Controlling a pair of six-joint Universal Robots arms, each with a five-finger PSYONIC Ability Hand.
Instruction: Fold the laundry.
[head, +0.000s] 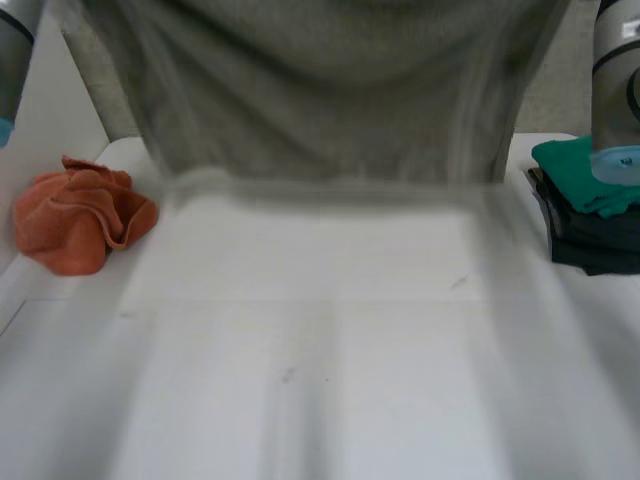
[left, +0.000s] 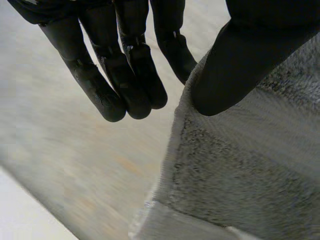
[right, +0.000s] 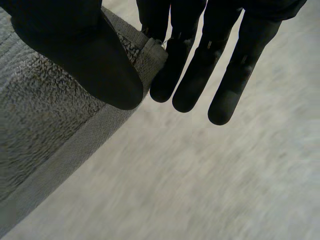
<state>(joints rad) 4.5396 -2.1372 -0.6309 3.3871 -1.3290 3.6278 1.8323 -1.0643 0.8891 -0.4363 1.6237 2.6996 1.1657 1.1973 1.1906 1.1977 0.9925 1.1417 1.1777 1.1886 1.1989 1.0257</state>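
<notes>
Pinches grey towel (head: 320, 90) by its upper corners, thumb against fingers, with left robot hand (left: 250, 65) and right robot hand (right: 75, 55), raised above the table (head: 320, 330). Probably counts folded stack (head: 590, 235) at the table's right edge as done; leaves this towel and crumpled orange cloth (head: 80, 220) at the table's left edge to fold

A grey terry towel (head: 320, 90) hangs spread wide over the far part of the white table (head: 320, 330), its pile nubbly and its hems flat-woven. The left hand (left: 250, 65) pinches one upper edge beside the hem. The right hand (right: 85, 55) pinches the opposite corner. An orange cloth (head: 80, 220) lies crumpled in a heap at the table's left edge. At the right edge sits a stack of dark folded cloths (head: 590, 240) with a green cloth (head: 575, 165) on top.
</notes>
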